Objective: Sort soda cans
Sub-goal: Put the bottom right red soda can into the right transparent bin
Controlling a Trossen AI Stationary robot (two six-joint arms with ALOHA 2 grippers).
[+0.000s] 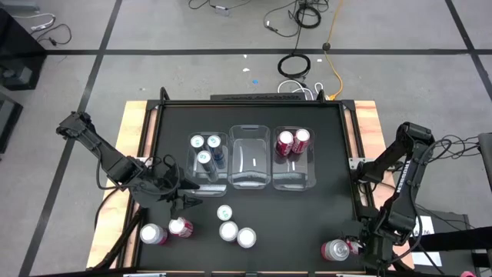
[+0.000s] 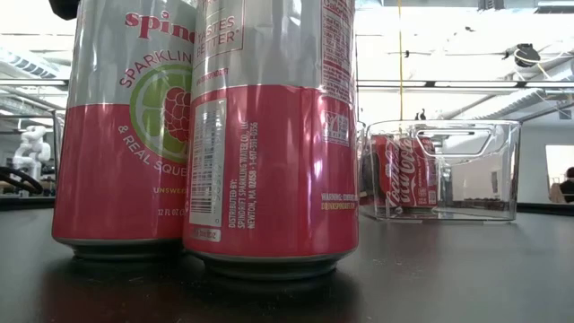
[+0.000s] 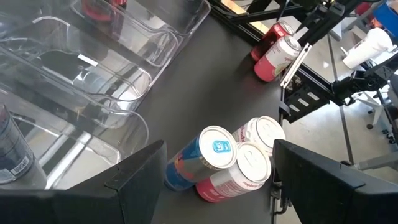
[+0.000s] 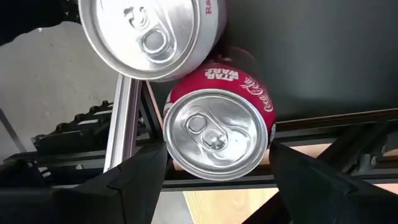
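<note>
A black surface [image 1: 254,211] carries three clear plastic rectangular bins [image 1: 251,158], two already holding silver-topped cylindrical soda cans [image 1: 228,231]; the rest stand loose at the near edge. We see the left tool [image 1: 184,201], jaws apart and empty, just beside a three-can cluster. The right tool [image 4: 217,163], also apart, hovers over a dark red can [image 4: 217,134] near the edge; we judge a misaligned descent could knock it off.

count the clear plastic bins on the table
3, side by side in a row mid-table: the left bin holds three blue cans, the middle bin shows no cans, and the right bin holds two red cans. None looks hidden.
</note>
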